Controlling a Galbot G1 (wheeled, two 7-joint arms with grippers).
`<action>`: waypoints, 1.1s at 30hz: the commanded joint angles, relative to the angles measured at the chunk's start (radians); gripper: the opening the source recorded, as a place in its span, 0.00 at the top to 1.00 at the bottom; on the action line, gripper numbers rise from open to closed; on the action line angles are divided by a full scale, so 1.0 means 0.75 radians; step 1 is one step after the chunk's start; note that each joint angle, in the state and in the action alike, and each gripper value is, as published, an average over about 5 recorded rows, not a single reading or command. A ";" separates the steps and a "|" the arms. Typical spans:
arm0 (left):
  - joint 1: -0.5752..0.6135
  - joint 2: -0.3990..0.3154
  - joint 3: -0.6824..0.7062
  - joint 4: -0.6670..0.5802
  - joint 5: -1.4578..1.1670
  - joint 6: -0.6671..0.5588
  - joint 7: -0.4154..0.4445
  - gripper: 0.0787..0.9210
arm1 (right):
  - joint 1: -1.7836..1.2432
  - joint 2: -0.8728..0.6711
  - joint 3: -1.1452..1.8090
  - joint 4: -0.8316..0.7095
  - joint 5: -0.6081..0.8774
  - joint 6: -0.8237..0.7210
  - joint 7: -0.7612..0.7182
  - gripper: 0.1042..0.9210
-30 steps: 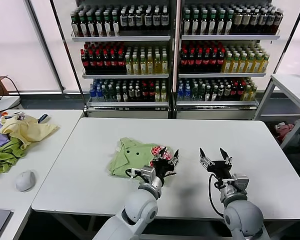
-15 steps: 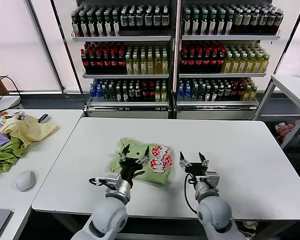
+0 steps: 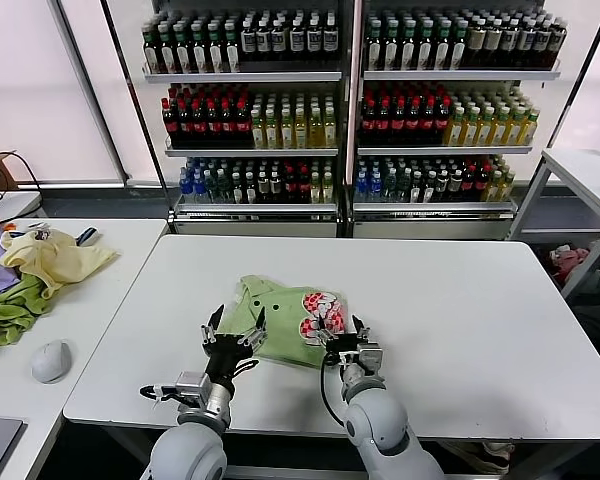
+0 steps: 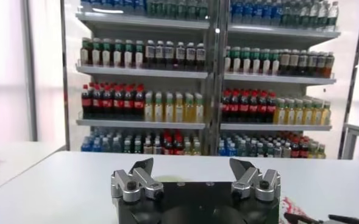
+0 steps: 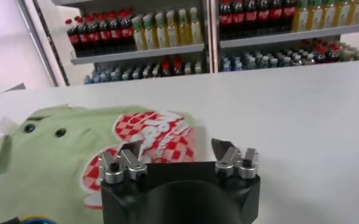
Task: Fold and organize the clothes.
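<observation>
The light green polo shirt [image 3: 280,322] lies folded on the white tabletop [image 3: 460,300], its red-and-white print [image 3: 317,312] facing up at the end nearer the right gripper [image 3: 340,330]. The left gripper [image 3: 232,322] hovers at the shirt's near edge with its fingers [image 4: 139,180] spread apart and nothing between them. The right gripper's fingers [image 5: 123,163] are also apart and empty, raised just above the printed part of the shirt [image 5: 75,164], which spreads out beyond the fingertips. Behind the tabletop stand shelves of bottles [image 3: 350,110].
</observation>
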 commanded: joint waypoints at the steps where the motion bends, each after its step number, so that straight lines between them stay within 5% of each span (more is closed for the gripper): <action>1: 0.100 0.020 -0.052 -0.062 0.021 -0.004 -0.005 0.12 | 0.038 0.026 -0.066 -0.077 0.062 -0.042 0.038 0.25; 22: 0.136 0.008 -0.033 -0.092 0.033 0.002 -0.002 0.12 | 0.196 -0.376 0.123 -0.113 -0.029 0.012 -0.204 0.97; 33: 0.129 -0.006 -0.011 -0.085 0.057 0.004 0.003 0.12 | 0.212 -0.539 0.252 -0.208 -0.198 0.108 -0.415 0.99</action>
